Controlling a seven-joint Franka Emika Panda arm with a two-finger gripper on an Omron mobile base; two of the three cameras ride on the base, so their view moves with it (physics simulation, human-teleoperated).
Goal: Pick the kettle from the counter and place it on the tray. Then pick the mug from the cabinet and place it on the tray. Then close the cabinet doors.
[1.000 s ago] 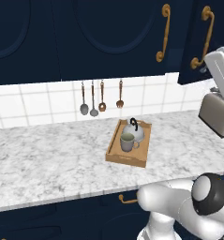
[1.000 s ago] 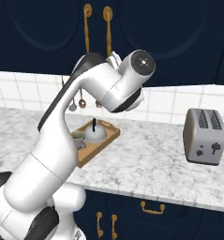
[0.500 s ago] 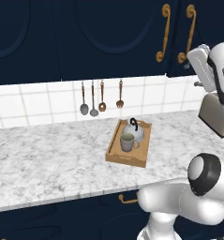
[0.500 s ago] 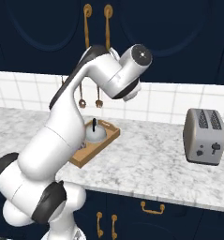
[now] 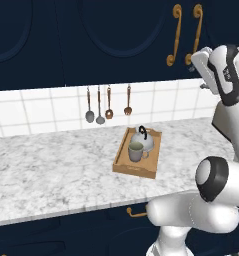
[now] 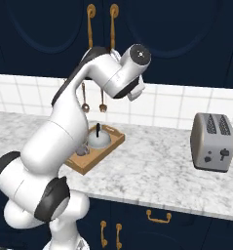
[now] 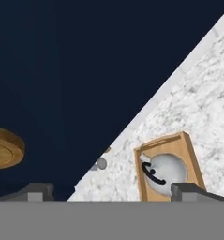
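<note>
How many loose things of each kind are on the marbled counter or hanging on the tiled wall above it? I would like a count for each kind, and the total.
Rectangular light-brown wooden tray: 1
Squat silver-grey kettle with black handle, on the tray: 1
Small grey mug, on the tray: 1
Boxy silver toaster: 1
Hanging utensils on the wall: 4
Total: 8

Wooden tray (image 5: pixel 122 165), marbled stone counter (image 5: pixel 51 165)
</note>
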